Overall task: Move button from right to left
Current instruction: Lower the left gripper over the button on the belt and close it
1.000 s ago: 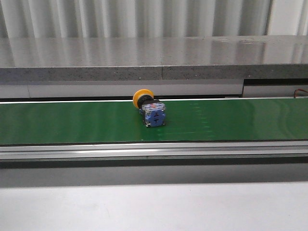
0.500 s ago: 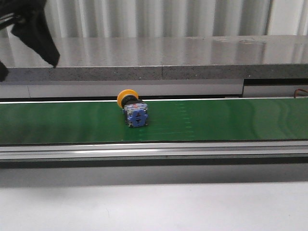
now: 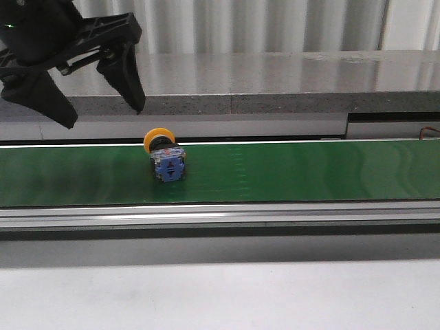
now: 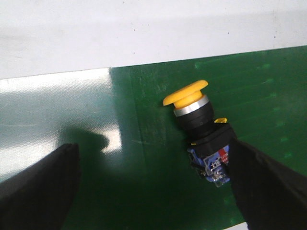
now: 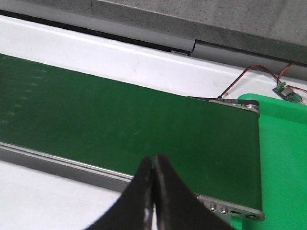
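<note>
The button (image 3: pixel 165 157), with a yellow mushroom cap, black collar and blue rear body, lies on its side on the green conveyor belt (image 3: pixel 309 172), left of centre. In the left wrist view the button (image 4: pixel 199 122) lies close to one finger, its blue end partly hidden behind that finger. My left gripper (image 3: pixel 103 103) hangs open above the belt, up and to the left of the button; its fingers (image 4: pixel 38 191) stand wide apart. My right gripper (image 5: pixel 153 165) is shut and empty above the belt's near rail; it does not show in the front view.
A grey stone ledge (image 3: pixel 275 82) runs behind the belt. A metal rail (image 3: pixel 275 214) borders the belt's front, with a white table surface (image 3: pixel 220 295) before it. In the right wrist view a bright green tray (image 5: pixel 283 158) and a small circuit board with wires (image 5: pixel 287 91) sit beyond the belt's end.
The button has travelled left along the belt. My left gripper has come down into the front view from the upper left, open, towards the button.
</note>
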Tool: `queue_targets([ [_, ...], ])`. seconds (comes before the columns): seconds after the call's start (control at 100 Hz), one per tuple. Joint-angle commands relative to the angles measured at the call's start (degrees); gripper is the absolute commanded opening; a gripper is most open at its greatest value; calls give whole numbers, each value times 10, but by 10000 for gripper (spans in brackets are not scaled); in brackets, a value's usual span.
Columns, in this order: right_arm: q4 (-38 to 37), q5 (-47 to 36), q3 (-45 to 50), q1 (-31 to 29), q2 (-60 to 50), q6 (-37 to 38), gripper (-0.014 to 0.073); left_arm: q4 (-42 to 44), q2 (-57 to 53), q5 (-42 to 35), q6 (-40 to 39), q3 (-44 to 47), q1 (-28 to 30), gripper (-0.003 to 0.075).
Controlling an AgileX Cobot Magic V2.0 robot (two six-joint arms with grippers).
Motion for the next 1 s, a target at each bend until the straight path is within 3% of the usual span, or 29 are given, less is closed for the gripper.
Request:
queue_targets([
  [0.0,15,-33,-13,1,-2,-4,-60,-4,-13,-25,-6,-22,-7,600],
  [0.76,15,-33,-13,1,-2,-4,-60,5,63,-10,-7,-22,-34,594],
  [0.88,15,-33,-13,1,-2,-4,-60,11,67,0,-10,-22,-34,461],
  [0.99,15,-33,-13,1,-2,-4,-60,31,66,2,-18,-24,-34,213],
])
